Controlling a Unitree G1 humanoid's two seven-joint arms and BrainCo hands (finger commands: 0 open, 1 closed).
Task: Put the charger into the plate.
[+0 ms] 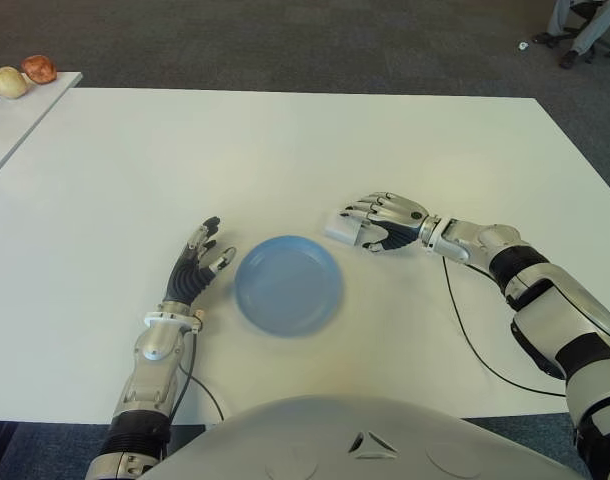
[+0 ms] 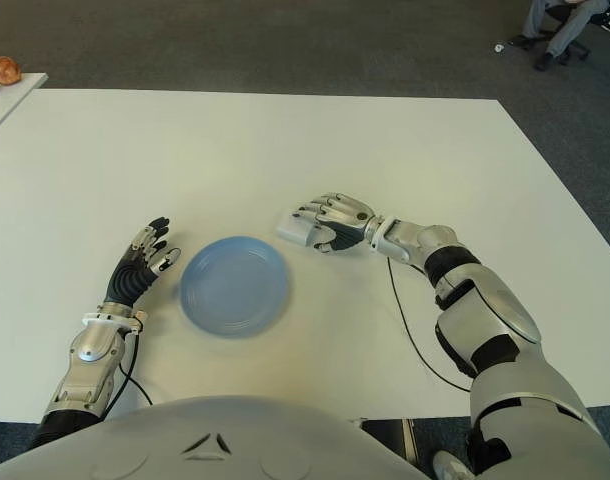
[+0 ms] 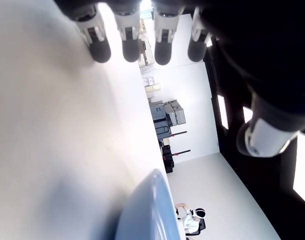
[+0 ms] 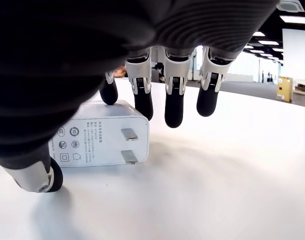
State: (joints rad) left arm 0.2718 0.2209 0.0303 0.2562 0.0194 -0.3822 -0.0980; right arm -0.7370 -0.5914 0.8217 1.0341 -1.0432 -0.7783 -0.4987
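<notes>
On the white table (image 1: 285, 150), the eye views only show the right hand (image 1: 385, 222) draped over a small white charger (image 1: 342, 227), just beside the blue plate (image 1: 287, 284) on its far right. Up close in the right wrist view, the charger (image 4: 100, 139) lies flat on the table with two metal prongs facing the camera and a grey label of certification marks, print too tiny to read. Fingers (image 4: 173, 107) curl over it and the thumb sits at its other side, looks like they're touching but not lifting. Left hand (image 1: 195, 268) shows left of the plate, fingers straight, holding nothing.
</notes>
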